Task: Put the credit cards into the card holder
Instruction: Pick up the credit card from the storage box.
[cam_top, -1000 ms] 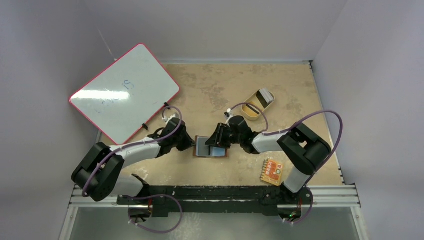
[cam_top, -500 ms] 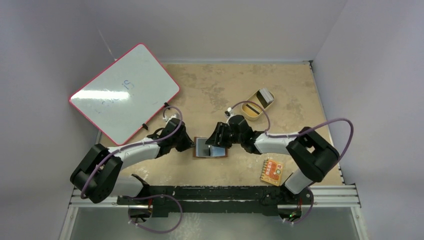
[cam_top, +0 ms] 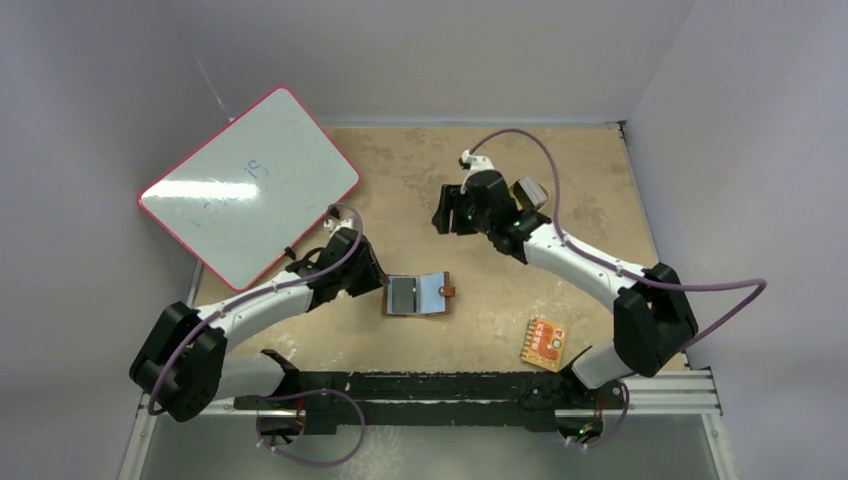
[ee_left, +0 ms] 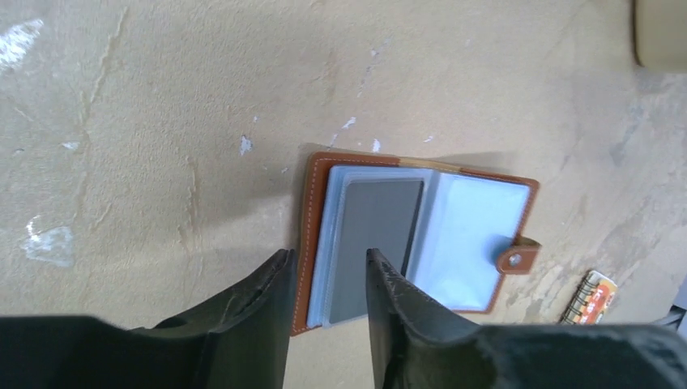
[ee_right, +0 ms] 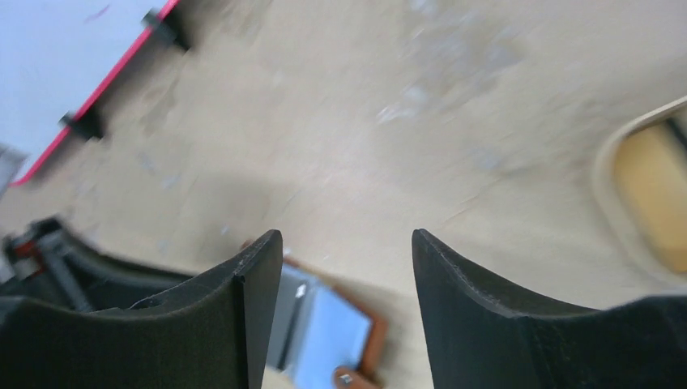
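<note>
From above, the table (cam_top: 420,170) is a mottled, sandy board with pale worn patches. The card holder (cam_top: 417,295) lies open and flat near its middle, brown leather framing bluish clear pockets, with a dark credit card (cam_top: 404,293) in the left pocket. The left gripper (cam_top: 376,285) sits at the holder's left edge. The right gripper (cam_top: 448,216) is well apart from it, over bare board toward the far side. A glossy whiteboard (cam_top: 250,185) with a red rim leans at the far left. A flat orange-red patterned notebook (cam_top: 543,342) lies near the right arm's base.

In the left wrist view, the left gripper (ee_left: 328,284) has its matte black fingers (ee_left: 267,312) apart, and the holder's stitched near corner shows in the gap. Whether they touch it I cannot tell. The card (ee_left: 377,243) is a dull grey rectangle behind the clear sleeve. The right pocket is pale blue. A rounded tab with a metal snap (ee_left: 516,258) juts from the right edge.

In the right wrist view, the right gripper (ee_right: 347,243) is spread wide with blurred board and part of the holder between the jaws. The open holder (ee_right: 328,336) shows low in the frame. A tan oval dish (ee_right: 603,174) with a smooth rim sits at the right edge.
</note>
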Robot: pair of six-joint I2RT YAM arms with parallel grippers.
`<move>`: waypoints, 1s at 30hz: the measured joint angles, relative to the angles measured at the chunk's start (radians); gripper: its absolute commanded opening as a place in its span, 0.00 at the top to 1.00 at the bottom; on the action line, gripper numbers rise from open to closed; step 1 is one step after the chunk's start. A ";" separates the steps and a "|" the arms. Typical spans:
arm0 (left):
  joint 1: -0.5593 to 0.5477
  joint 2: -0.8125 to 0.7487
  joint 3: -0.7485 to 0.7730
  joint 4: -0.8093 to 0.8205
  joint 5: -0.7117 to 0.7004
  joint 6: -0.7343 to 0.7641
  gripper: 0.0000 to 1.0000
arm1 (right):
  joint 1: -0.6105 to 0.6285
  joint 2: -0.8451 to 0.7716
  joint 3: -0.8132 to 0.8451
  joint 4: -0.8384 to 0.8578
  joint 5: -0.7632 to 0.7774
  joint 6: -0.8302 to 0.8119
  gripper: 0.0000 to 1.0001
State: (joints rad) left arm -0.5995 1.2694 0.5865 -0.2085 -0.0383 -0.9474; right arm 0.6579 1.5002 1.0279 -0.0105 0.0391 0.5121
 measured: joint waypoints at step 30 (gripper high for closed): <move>0.002 -0.177 0.121 -0.230 0.075 0.193 0.31 | -0.314 0.337 0.238 -0.163 0.559 -0.623 0.32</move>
State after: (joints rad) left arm -0.5976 1.0927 0.7071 -0.4389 0.0364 -0.7544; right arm 0.3443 1.8374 1.2663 -0.1738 0.5983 -0.1108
